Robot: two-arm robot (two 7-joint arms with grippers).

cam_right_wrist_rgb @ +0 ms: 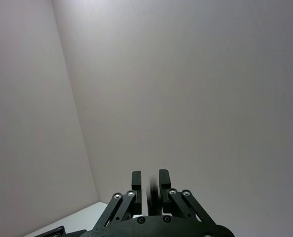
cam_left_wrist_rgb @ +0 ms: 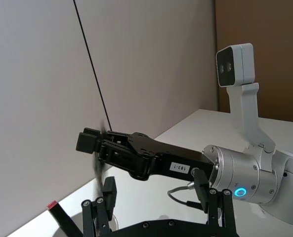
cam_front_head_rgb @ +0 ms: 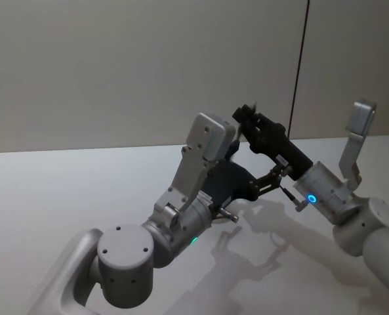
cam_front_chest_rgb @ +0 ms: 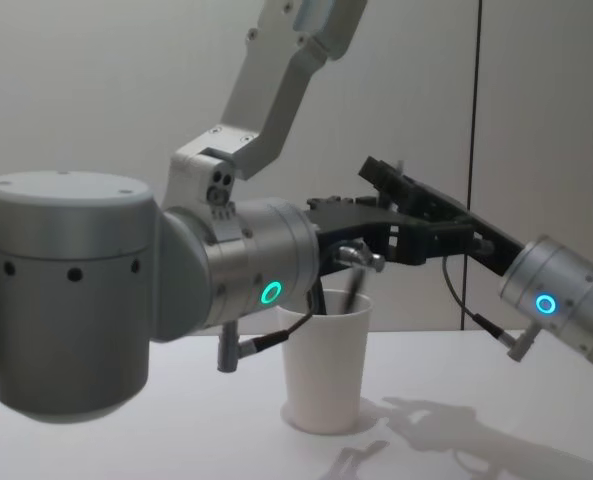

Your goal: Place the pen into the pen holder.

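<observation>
Dim even lighting, soft arm shadows on surface (cam_front_head_rgb: pixel 63 190) below right end effector (cam_front_head_rgb: pixel 246 115), a pen between its fingertips motion-blurred

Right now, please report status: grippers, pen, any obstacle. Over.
Left gripper open above pen holder. Right gripper shut, raised close by. One pen appears inside holder, red end up. No obstacle seen.

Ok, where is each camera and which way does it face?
Head: high, looking down on both raised arms, right gripper.
Chest: low, across the table at the pen holder; both arms.
Left wrist: past the open left gripper to the right gripper.
Right wrist: past its own gripper at the wall.
All share the right gripper.
</observation>
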